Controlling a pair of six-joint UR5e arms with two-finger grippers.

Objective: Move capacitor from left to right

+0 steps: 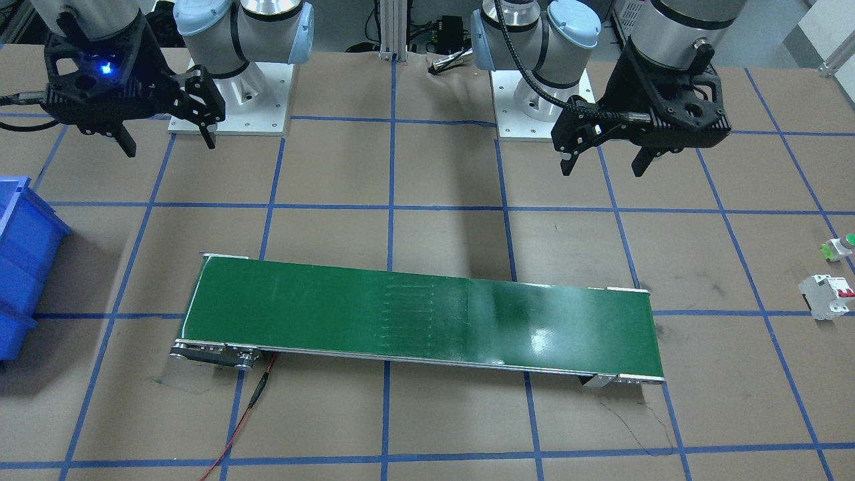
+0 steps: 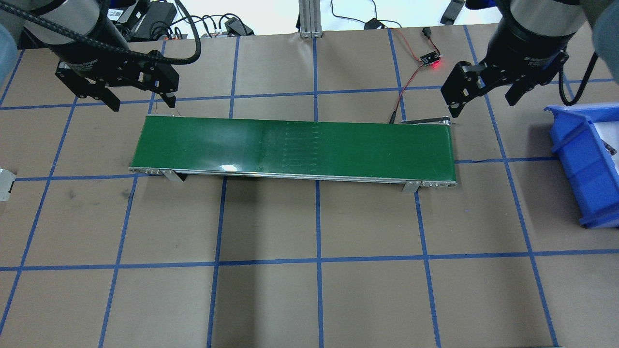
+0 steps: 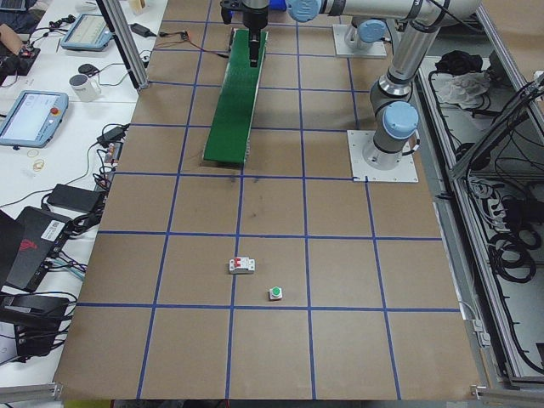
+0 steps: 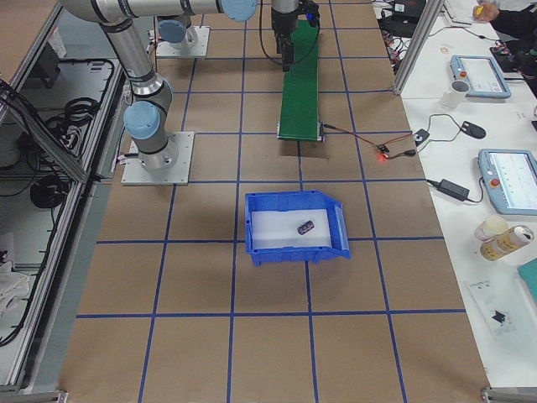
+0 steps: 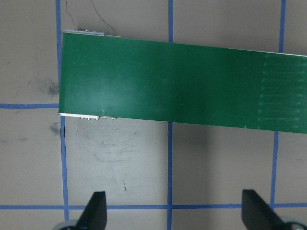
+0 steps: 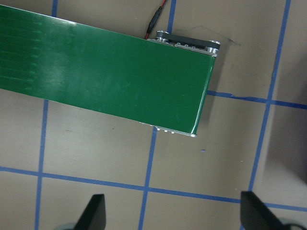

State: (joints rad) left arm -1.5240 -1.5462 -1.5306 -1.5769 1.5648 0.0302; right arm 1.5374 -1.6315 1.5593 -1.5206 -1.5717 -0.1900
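Note:
The capacitor point(image 4: 304, 226), a small dark cylinder with pale markings, lies on the white floor of the blue bin point(image 4: 289, 253) at the robot's right end of the table. The green belt point(image 2: 295, 147) is bare. My left gripper point(image 2: 142, 103) is open and empty, hovering above the belt's left end; the left wrist view shows its fingertips point(image 5: 94, 211) wide apart over the paper. My right gripper point(image 2: 483, 104) is open and empty above the belt's right end, short of the bin. Its fingertips point(image 6: 95, 211) are also spread wide.
A white circuit breaker with red switches point(image 1: 827, 296) and a white-and-green push button point(image 1: 838, 247) lie on the table beyond the belt's left end. A red wire and a small lit board point(image 2: 430, 60) sit behind the belt's right end.

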